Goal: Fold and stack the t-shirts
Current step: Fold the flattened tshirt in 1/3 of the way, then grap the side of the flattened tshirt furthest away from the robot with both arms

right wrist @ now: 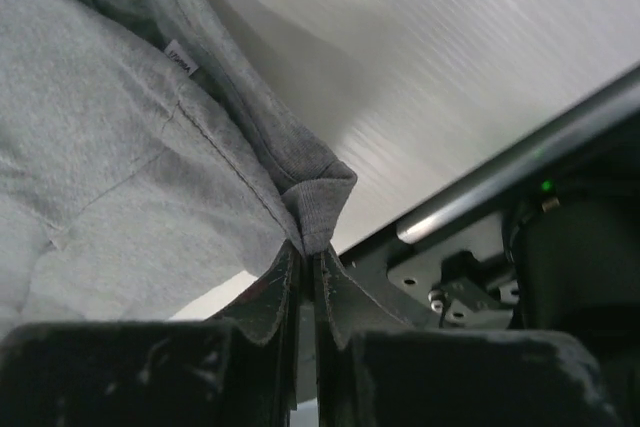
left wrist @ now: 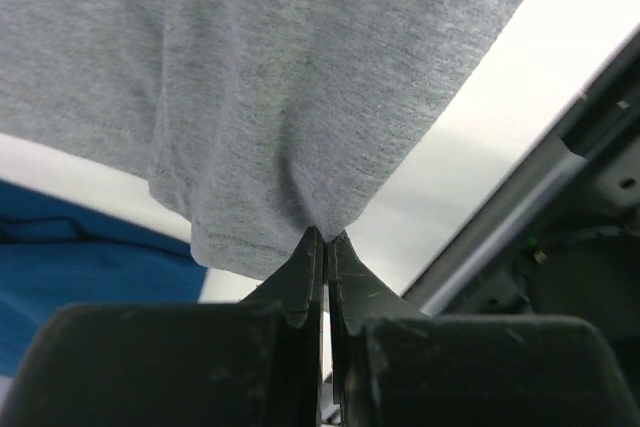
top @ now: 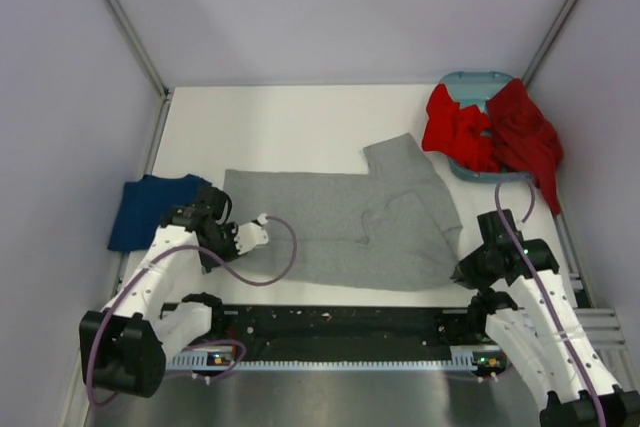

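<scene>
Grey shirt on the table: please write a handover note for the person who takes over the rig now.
Left gripper: shut on the grey shirt's near left edge.
Right gripper: shut on its near right edge.
Grey shirt lies spread in the middle, not yet folded. Blue shirt lies at the left, seemingly folded. Red shirts hang bunched over the basket, far right.
Left to do: fold grey, then red, stack all.

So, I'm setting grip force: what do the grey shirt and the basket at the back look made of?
Grey shirt: soft matte knit, probably cotton jersey; flecked heather surface, stitched hem, puckers where pinched. Basket: seemingly smooth rigid plastic, light blue, with a clean rounded rim; mostly hidden under red shirts.
</scene>
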Tool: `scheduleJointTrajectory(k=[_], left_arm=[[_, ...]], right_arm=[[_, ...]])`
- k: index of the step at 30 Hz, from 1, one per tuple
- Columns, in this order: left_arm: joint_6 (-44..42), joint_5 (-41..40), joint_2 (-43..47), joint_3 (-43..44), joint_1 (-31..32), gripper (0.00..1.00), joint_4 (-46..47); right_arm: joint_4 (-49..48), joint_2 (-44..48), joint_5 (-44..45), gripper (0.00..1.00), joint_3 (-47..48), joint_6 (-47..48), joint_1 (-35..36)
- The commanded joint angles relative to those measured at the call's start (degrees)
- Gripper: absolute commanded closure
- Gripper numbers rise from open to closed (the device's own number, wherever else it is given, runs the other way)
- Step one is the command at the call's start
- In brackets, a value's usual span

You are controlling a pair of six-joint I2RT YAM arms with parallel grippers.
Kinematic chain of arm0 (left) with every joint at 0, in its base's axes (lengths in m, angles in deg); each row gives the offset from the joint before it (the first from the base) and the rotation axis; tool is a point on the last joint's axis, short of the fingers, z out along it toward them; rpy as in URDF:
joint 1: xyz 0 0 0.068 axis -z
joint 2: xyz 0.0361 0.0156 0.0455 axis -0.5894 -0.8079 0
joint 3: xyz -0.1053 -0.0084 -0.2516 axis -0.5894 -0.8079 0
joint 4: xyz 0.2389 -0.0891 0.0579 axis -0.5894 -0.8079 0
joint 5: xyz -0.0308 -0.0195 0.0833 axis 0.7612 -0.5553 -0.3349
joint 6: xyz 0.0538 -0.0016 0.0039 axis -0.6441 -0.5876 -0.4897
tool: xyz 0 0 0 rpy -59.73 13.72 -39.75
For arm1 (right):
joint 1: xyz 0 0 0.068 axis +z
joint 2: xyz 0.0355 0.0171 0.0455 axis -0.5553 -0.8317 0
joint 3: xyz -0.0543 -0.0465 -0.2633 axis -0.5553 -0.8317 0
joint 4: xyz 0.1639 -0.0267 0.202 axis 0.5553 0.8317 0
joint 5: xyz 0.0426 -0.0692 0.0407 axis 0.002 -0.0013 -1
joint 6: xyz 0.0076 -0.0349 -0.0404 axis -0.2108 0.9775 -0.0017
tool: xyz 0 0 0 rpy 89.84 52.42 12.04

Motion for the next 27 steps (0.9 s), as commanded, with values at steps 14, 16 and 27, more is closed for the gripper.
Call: scheduleJointTrajectory(k=[14, 16, 27], left_arm=[[1.18, 7.25, -12.80, 29.96, -1.19, 0.33, -8.75], [3.90, 5.94, -17.63, 34.36, -2.07, 0.32, -3.13], [3.04, 5.32, -42.86, 50.55, -7.78, 0.34, 5.43]], right_arm=[[-12.11, -10.75, -2.54, 0.17, 30.18, 23.16, 0.10], [-19.16, -18.73, -7.39, 0.18, 34.91, 30.36, 0.63], [-20.33, -65.67, -3.04, 0.28, 72.89, 49.90, 7.92]])
